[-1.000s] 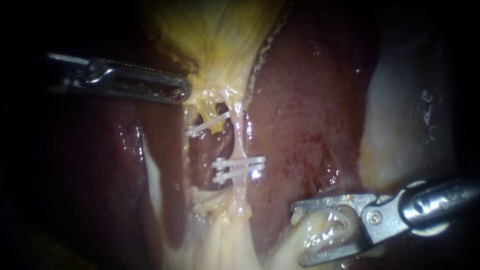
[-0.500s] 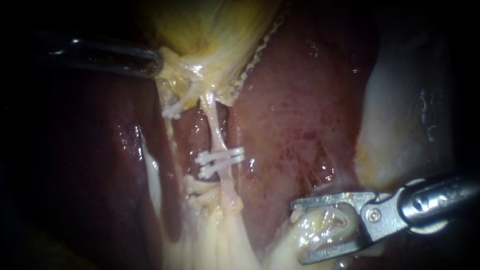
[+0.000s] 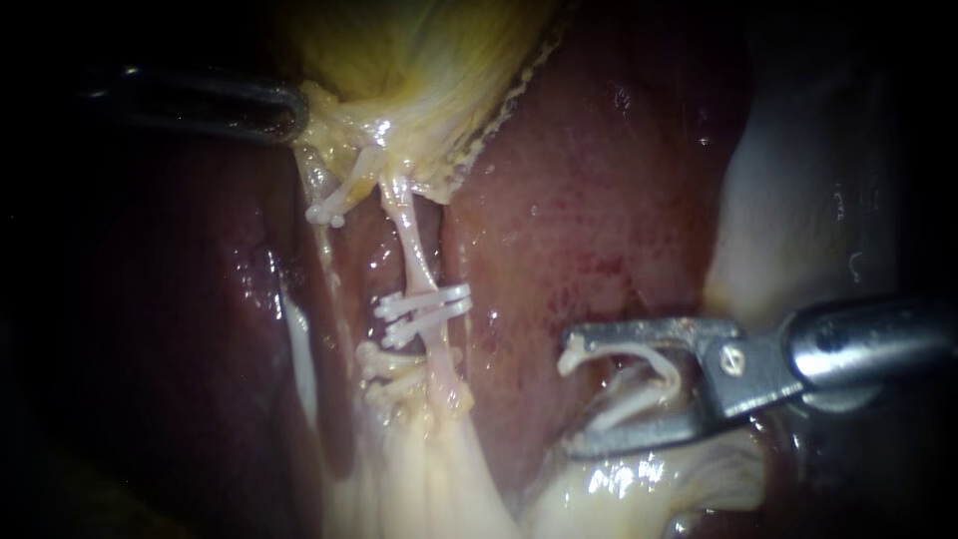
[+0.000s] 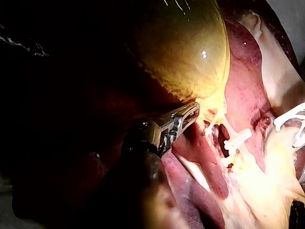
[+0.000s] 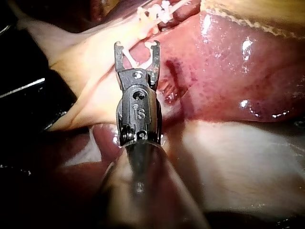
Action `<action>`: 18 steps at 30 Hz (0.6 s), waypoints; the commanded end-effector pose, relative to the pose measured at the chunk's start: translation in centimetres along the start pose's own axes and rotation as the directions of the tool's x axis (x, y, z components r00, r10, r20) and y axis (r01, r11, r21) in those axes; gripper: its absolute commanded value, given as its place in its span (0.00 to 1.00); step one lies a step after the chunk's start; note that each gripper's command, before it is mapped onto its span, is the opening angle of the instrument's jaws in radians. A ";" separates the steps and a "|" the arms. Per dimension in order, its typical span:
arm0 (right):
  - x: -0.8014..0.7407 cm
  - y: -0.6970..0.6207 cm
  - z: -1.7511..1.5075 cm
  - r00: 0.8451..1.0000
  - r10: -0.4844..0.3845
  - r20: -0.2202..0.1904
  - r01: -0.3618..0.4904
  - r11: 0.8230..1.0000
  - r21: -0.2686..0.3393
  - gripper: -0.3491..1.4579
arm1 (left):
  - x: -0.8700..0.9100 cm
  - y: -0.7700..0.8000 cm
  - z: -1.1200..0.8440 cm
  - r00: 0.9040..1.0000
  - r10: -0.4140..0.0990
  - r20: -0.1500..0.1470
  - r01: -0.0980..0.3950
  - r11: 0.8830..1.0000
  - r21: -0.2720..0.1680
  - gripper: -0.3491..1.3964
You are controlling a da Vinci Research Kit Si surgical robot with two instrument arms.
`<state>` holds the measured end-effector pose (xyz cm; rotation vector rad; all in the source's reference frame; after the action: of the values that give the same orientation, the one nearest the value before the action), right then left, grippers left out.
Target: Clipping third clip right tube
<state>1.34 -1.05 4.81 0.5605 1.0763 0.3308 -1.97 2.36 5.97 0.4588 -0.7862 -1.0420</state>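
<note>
Pinching gallbladder point(image 3: 429, 50), left end effector point(image 3: 294, 112), right end effector point(image 3: 569, 396) spread wide, holding a clip point(image 3: 631, 402)

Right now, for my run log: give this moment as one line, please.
left instrument: shut on gallbladder | right instrument: holds clip, apart from right tube | right tube: two clips on | third: not placed

Endoscope: close over the liver point(image 3: 599, 220), facing the clipped tube point(image 3: 409, 240) at centre; left instrument point(image 3: 297, 110) entering from left, right instrument point(image 3: 571, 392) with loaded clip point(image 3: 629, 351) from right. Left wrist: behind own shaft, looking along it onto the gallbladder point(image 4: 186, 52), farther off. Right wrist: above own shaft, close, looking forward past its jaws. Shared by all three: tube clips point(image 3: 424, 309), liver.
</note>
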 end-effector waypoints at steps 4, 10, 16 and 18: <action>0.08 0.18 0.04 0.998 0.069 -0.001 -0.069 0.998 -0.012 0.46 | 0.00 -0.01 0.00 1.000 0.001 0.001 -0.001 1.000 -0.003 0.00; 0.08 0.42 0.18 0.990 0.138 -0.005 -0.139 0.990 -0.033 0.46 | 0.01 -0.02 0.00 1.000 0.000 0.000 0.000 1.000 -0.002 0.00; 0.07 0.62 0.32 0.983 0.181 -0.009 -0.182 0.982 -0.043 0.46 | 0.01 -0.02 0.00 1.000 0.000 0.000 0.000 1.000 -0.002 0.00; 0.07 0.69 0.39 0.978 0.206 -0.005 -0.206 0.978 -0.030 0.46 | 0.01 -0.03 0.01 1.000 0.000 0.001 0.000 1.000 -0.002 0.00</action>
<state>1.75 -0.54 5.33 0.6633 1.0099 0.5377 -1.98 2.34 5.96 0.4563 -0.7856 -1.0430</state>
